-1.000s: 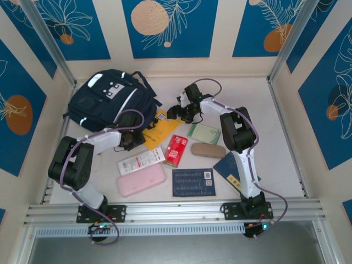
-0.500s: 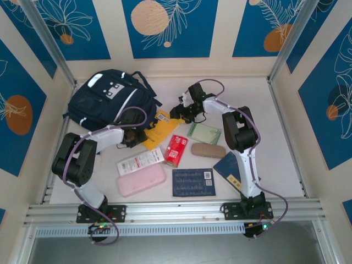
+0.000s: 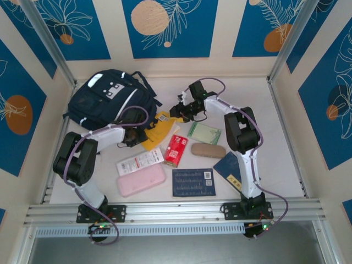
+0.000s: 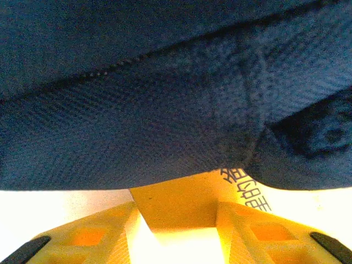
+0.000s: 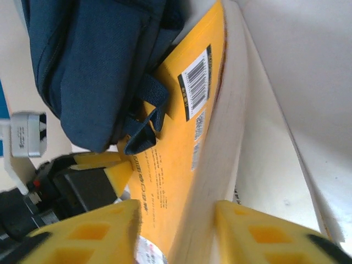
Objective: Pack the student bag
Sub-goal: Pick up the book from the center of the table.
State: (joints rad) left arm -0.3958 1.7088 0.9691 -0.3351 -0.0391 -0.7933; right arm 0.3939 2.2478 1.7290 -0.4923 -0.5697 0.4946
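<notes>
A navy backpack (image 3: 104,99) of soft woven fabric, striped white and patched with white buckles, lies slumped at the far left of the pale table (image 3: 286,143). Its near edge sags over one corner of a thick yellow book (image 3: 159,129), a glossy-covered paperback with white page edges and a barcode label (image 5: 196,82).

Judging by the layout, loading this book is the step in hand, and most of the packing lies ahead. A pink pencil case (image 3: 141,180), a dark blue notebook (image 3: 193,182), a red box (image 3: 176,149), a pale green packet (image 3: 204,133) and a rounded tan glasses case (image 3: 208,150) wait on the table nearer the arms.

The right gripper (image 3: 177,114) straddles the book's far edge, and the right wrist camera shows a yellow finger against each face, so it appears clamped on the book. The left gripper (image 3: 133,136) sits at the backpack's near edge, its fingers somewhat apart, with the book's cover between them and the fabric just above. Whether it grips anything cannot be told.

The next move likely calls for the bag's limp mouth to be held open while the stiff book is slid in edge first. A dark webbing strap loop (image 5: 146,118) lies across the cover and could snag.
</notes>
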